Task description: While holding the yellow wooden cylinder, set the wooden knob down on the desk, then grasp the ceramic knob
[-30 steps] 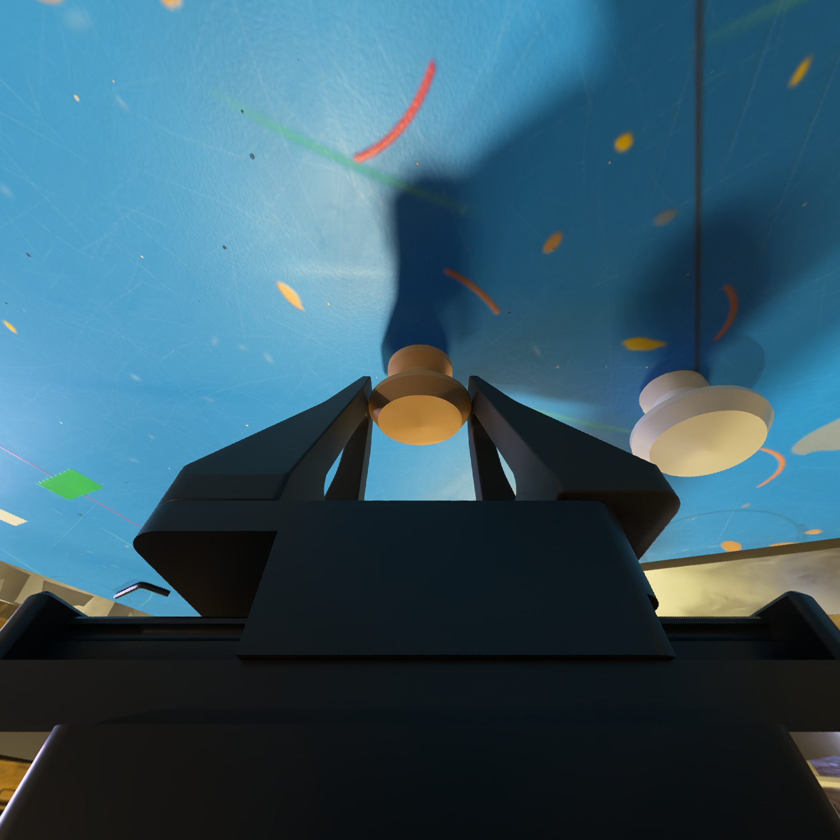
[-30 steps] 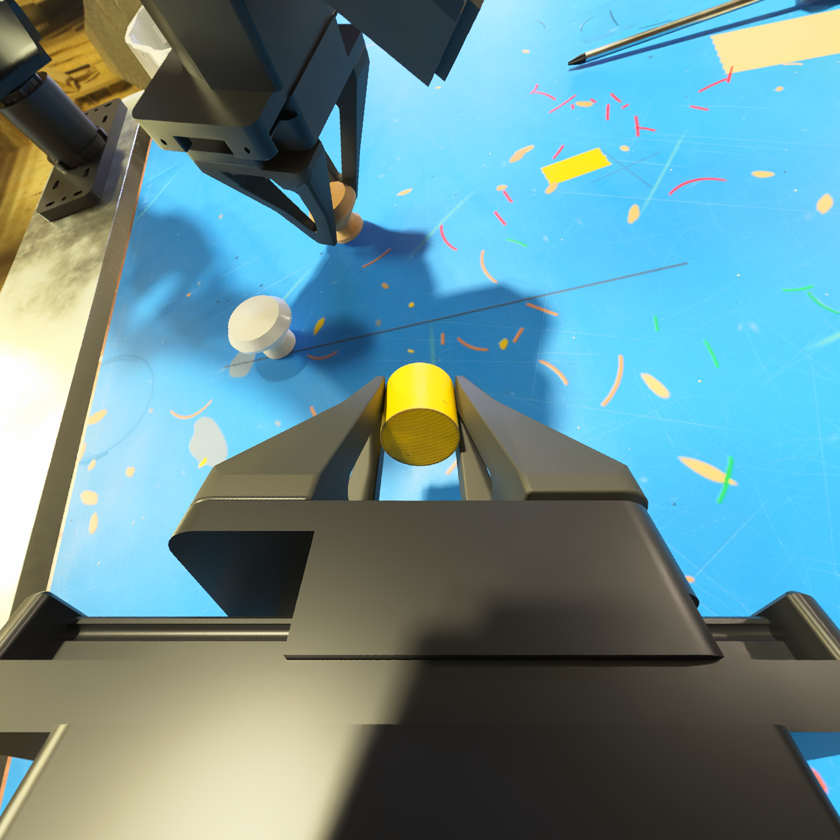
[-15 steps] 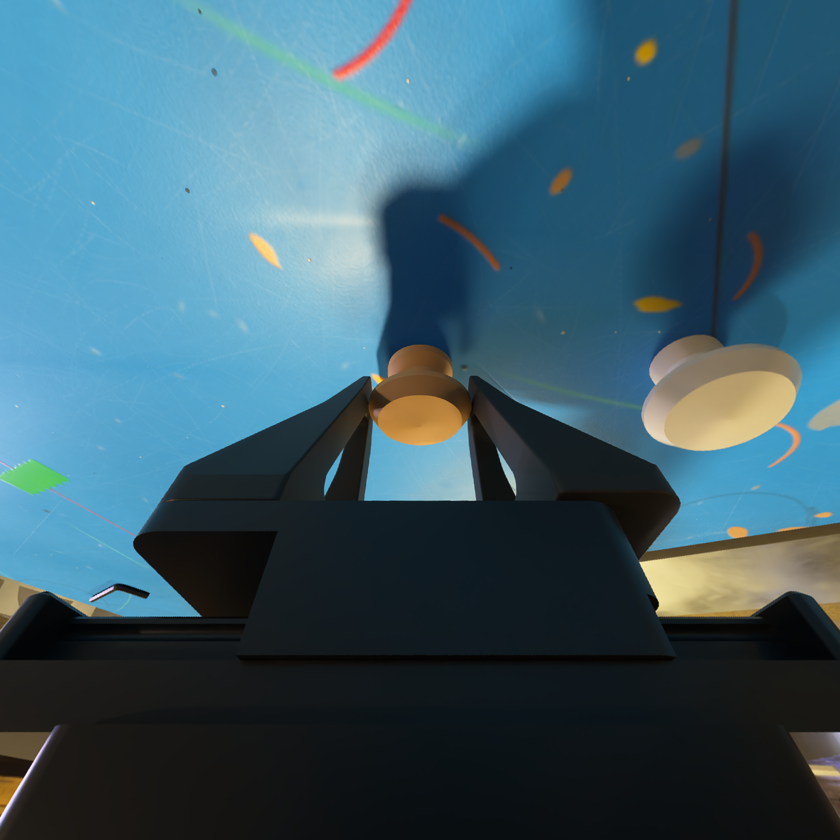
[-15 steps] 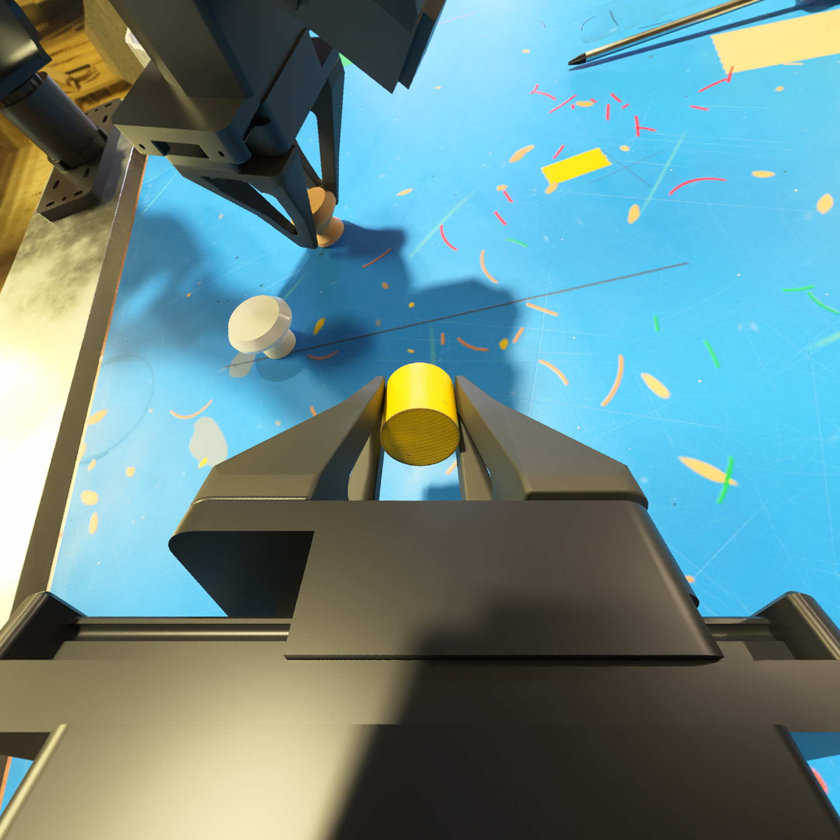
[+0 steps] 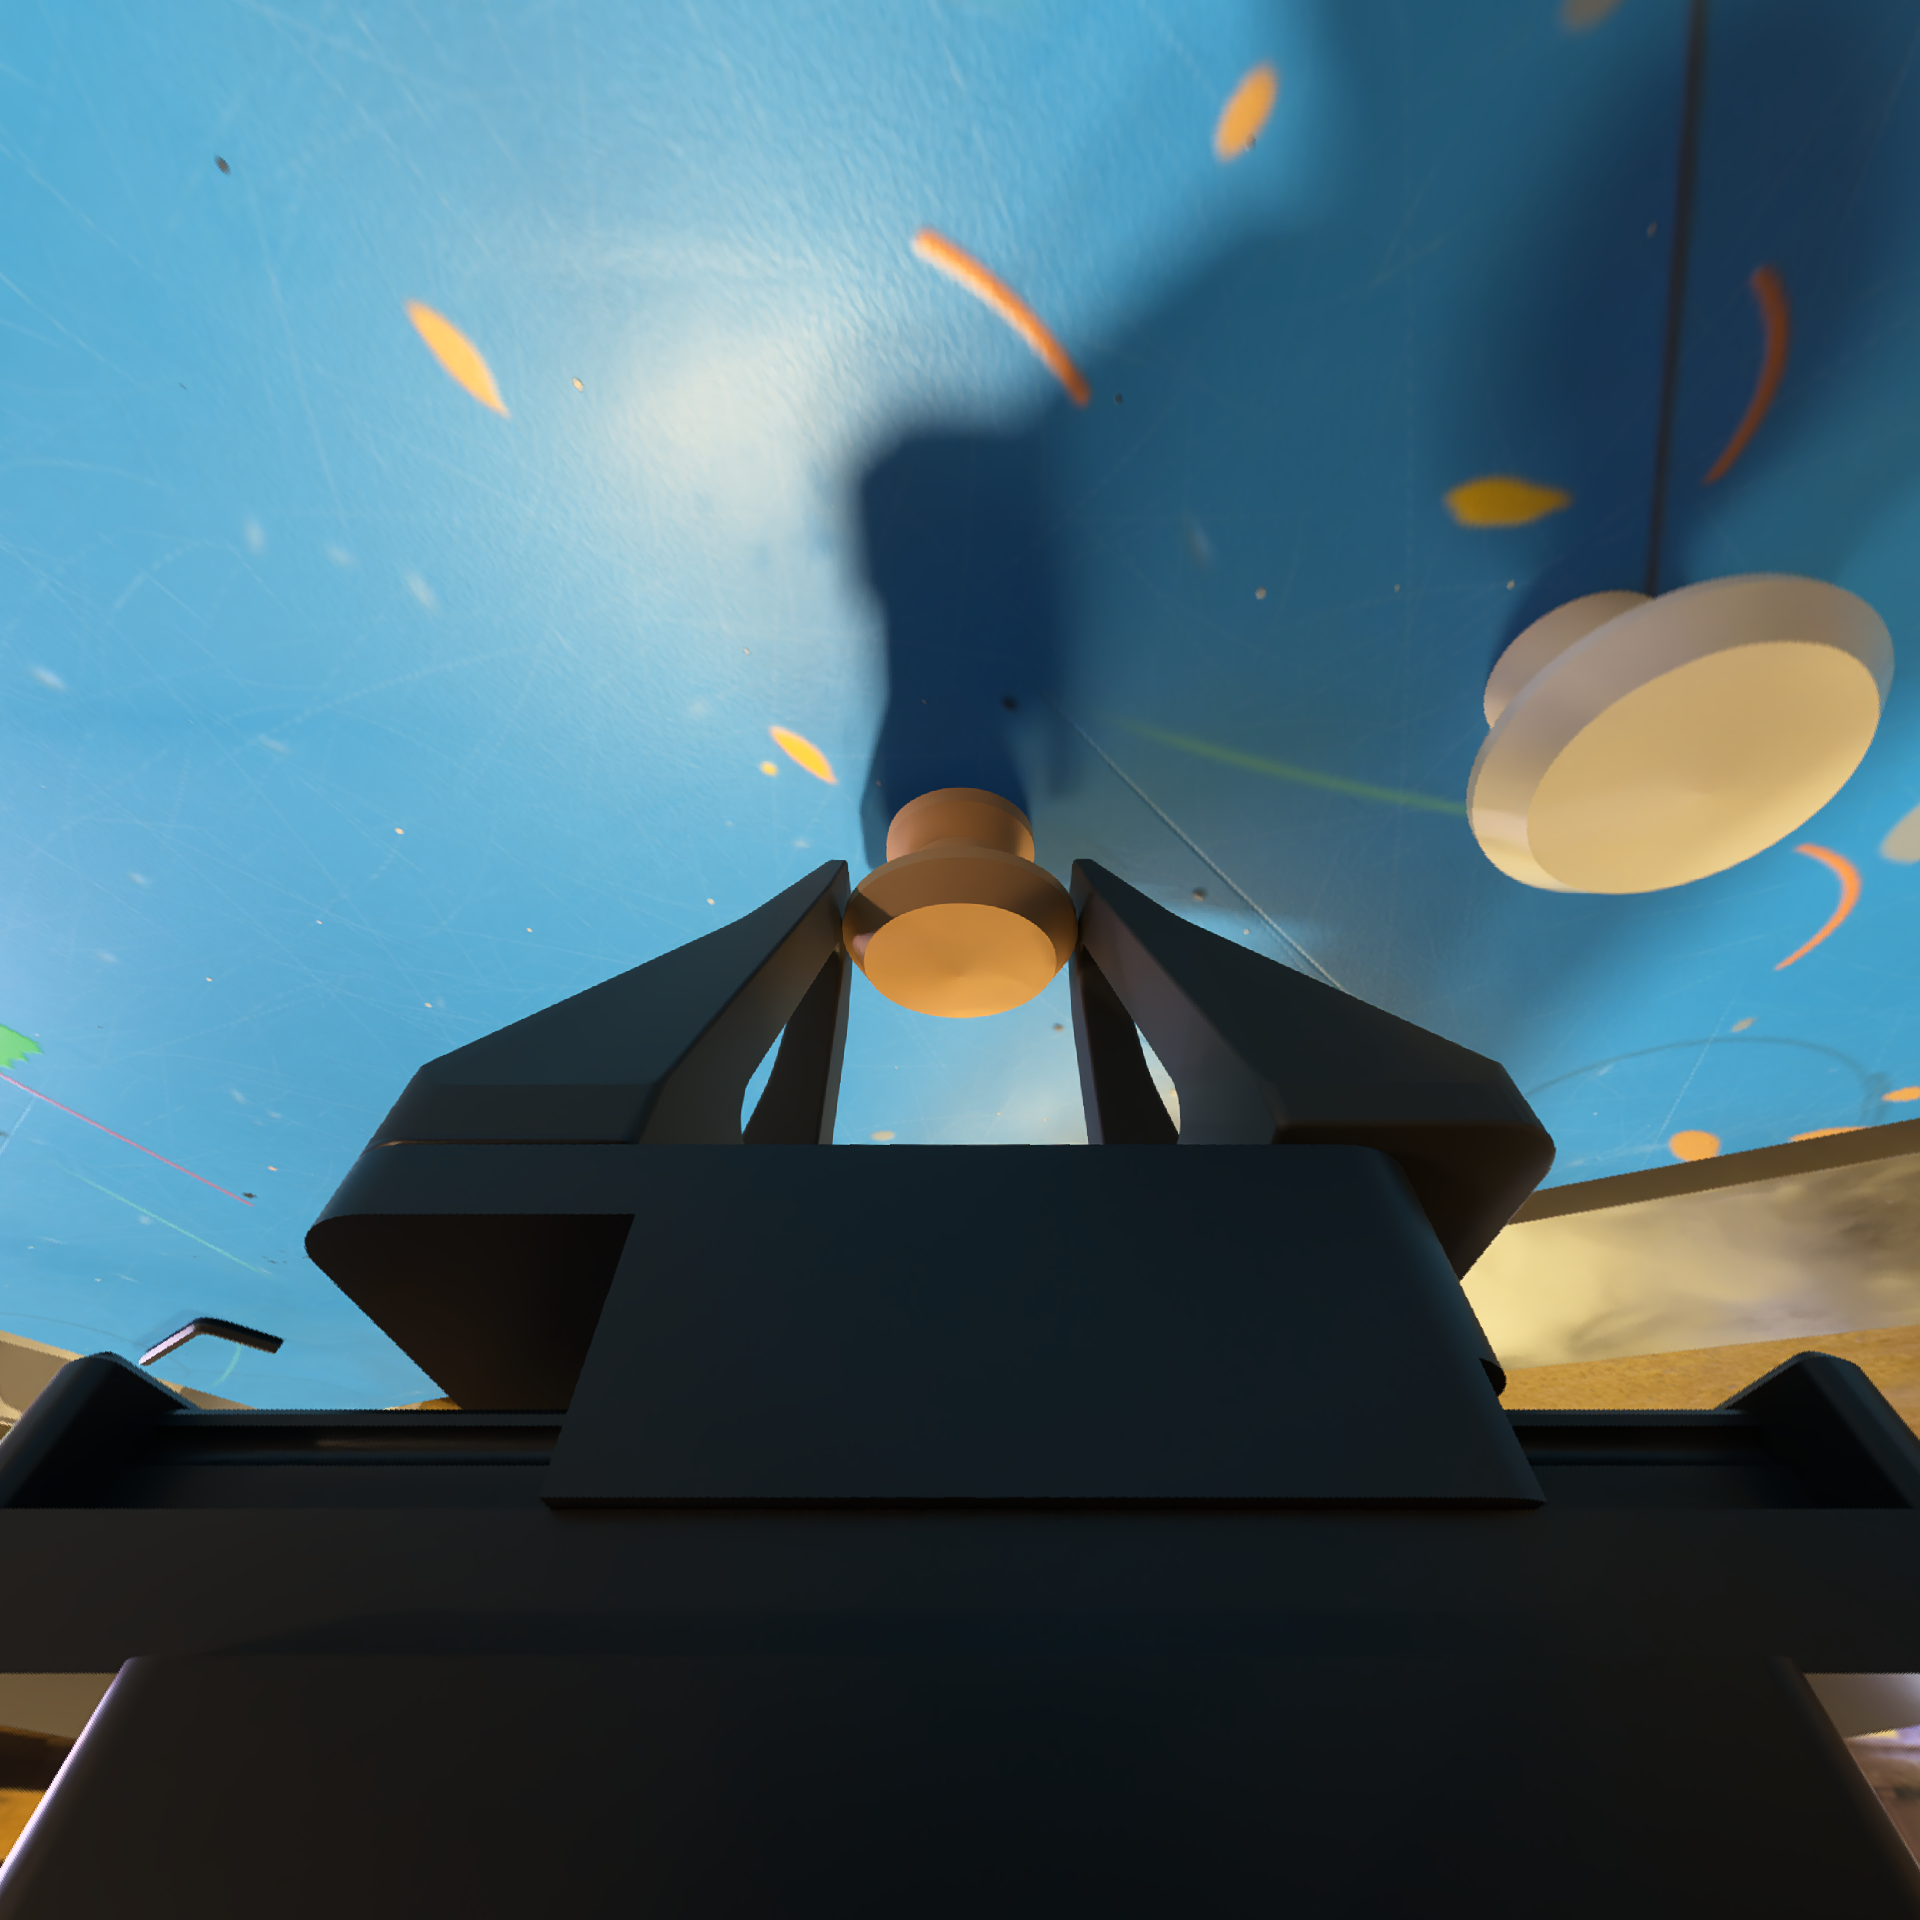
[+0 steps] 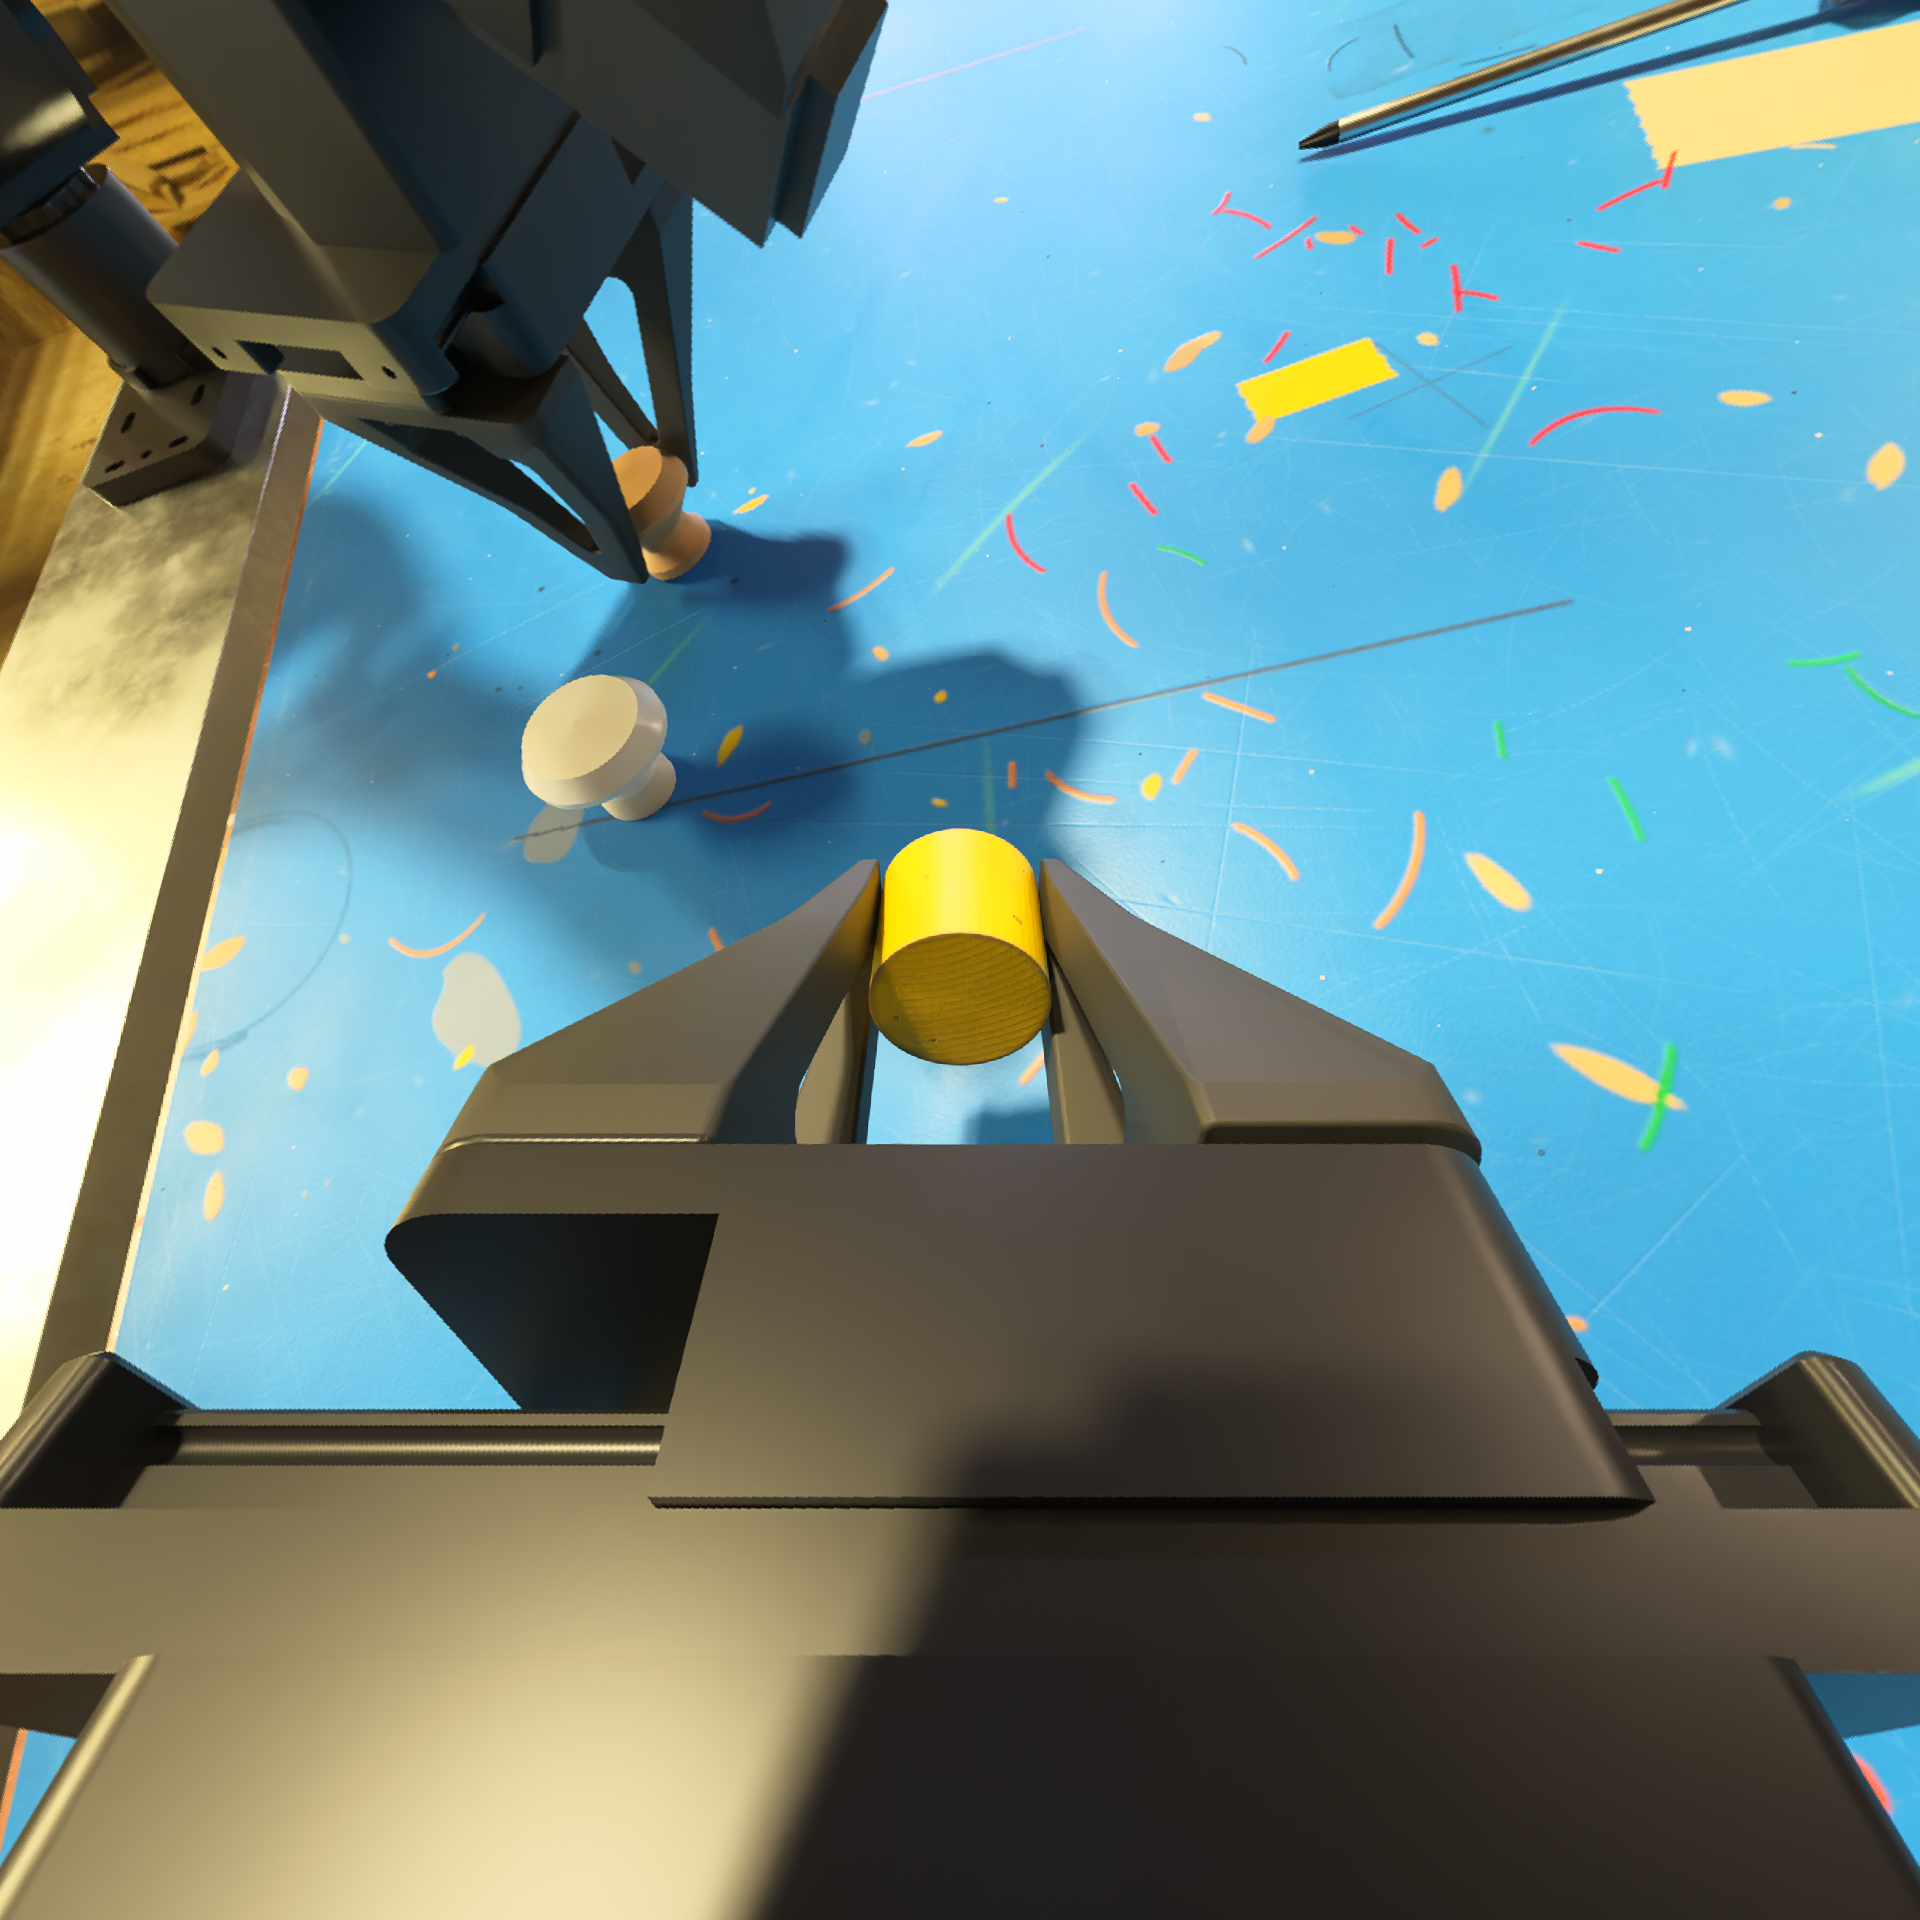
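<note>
The wooden knob (image 5: 958,925) sits clamped in the left gripper (image 5: 958,914), stem down at the blue desk (image 6: 1351,727) — the ceramic knob (image 6: 592,748) stands nearby. The right gripper (image 6: 958,935) squeezes the yellow wooden cylinder (image 6: 958,951).

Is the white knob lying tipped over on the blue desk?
No, the white knob stands upright on its stem on the blue desk.
</note>
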Tool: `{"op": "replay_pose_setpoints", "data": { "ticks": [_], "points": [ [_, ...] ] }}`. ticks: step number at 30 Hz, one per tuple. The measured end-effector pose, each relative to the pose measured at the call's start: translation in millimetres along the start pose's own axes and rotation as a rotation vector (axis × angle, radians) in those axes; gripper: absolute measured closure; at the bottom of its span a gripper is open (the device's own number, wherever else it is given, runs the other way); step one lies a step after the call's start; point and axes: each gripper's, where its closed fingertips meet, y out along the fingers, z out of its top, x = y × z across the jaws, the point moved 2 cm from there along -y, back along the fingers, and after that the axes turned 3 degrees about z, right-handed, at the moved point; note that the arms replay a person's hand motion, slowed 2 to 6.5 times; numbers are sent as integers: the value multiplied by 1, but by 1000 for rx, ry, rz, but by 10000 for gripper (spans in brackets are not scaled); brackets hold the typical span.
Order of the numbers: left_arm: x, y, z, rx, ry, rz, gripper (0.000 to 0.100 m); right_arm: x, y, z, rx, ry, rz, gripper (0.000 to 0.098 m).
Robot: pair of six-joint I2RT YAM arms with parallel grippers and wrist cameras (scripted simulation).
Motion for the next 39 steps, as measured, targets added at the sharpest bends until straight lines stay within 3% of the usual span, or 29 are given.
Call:
{"op": "replay_pose_setpoints", "data": {
  "ticks": [14, 26, 39],
  "points": [
    [4, -6, -17, 3, -1, -5, 651, 0, 0, 0, -1, 0, 0, 728],
    [-8, -23, 10, 66, -30, 9, 651, 0, 0, -1, -5, 0, -2, 728],
    [-7, -1, 27, -92, 32, -4, 651, 0, 0, -1, -5, 0, -2, 728]
  ]
}}
